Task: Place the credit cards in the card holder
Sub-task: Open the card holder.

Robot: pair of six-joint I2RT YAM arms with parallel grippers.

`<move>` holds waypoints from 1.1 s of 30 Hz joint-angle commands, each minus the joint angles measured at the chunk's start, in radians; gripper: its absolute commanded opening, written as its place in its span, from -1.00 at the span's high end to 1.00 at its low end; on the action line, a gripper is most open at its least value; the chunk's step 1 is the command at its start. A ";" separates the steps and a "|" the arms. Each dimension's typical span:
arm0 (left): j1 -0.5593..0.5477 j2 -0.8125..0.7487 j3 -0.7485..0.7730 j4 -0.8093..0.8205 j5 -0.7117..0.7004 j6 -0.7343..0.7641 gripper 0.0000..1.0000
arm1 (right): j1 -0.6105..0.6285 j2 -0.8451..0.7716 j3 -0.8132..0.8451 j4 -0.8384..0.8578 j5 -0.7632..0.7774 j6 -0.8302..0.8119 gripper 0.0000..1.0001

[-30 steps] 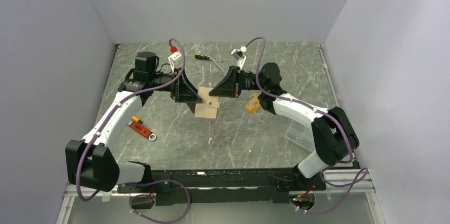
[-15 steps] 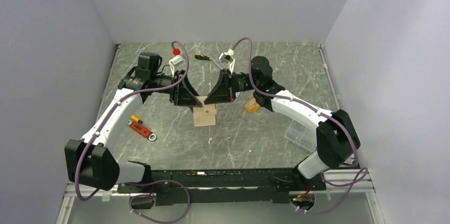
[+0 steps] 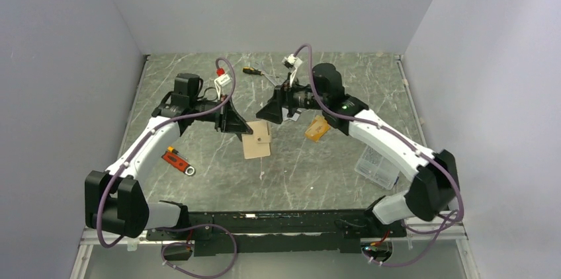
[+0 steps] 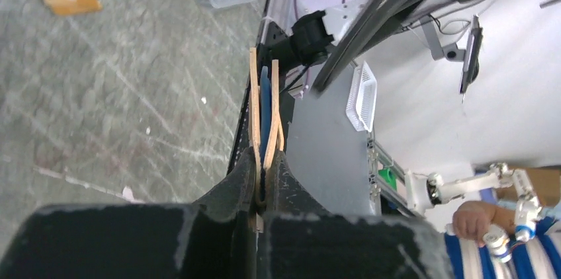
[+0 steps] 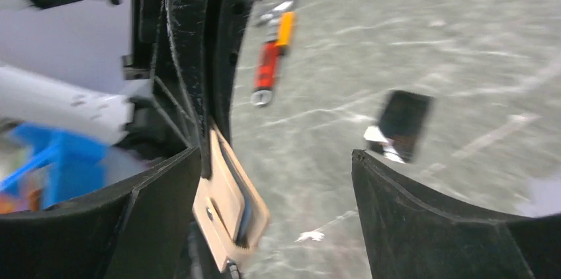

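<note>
The tan card holder (image 3: 257,140) hangs folded over the middle of the table, with my left gripper (image 3: 242,127) shut on its upper left edge. In the left wrist view the card holder (image 4: 264,104) shows edge-on, with a blue panel between its two tan flaps, pinched in my left gripper (image 4: 264,160). My right gripper (image 3: 268,112) stands open just right of it, holding nothing. The right wrist view shows the card holder (image 5: 228,203) beside my right gripper (image 5: 276,153). An orange credit card (image 3: 316,128) lies to the right. A black credit card (image 5: 403,120) lies on the table.
A clear plastic box (image 3: 376,165) sits at the right, near the right arm. A red and orange tool (image 3: 177,160) lies at the left. A screwdriver (image 3: 255,71) lies at the back. Grey walls enclose the marble-patterned table (image 3: 298,173).
My left gripper has shut on the card holder. My right gripper has let go of it and opened wide. The card holder now hangs from the left gripper alone.
</note>
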 commanded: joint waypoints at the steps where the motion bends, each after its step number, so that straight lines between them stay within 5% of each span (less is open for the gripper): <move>1: 0.056 -0.017 -0.092 0.262 -0.057 -0.304 1.00 | 0.051 -0.172 -0.033 -0.145 0.511 -0.222 -0.74; 8: 0.100 0.042 -0.168 0.467 -0.060 -0.556 1.00 | 0.358 -0.233 -0.196 -0.037 0.991 -0.431 -0.56; 16: 0.103 0.043 -0.213 0.556 -0.054 -0.629 1.00 | 0.516 -0.093 -0.139 0.036 1.160 -0.571 -0.33; 26: 0.108 0.030 -0.236 0.592 -0.044 -0.662 1.00 | 0.554 -0.044 -0.176 0.180 1.323 -0.652 0.16; 33: 0.108 0.030 -0.236 0.611 -0.042 -0.681 1.00 | 0.560 -0.022 -0.193 0.219 1.345 -0.673 0.32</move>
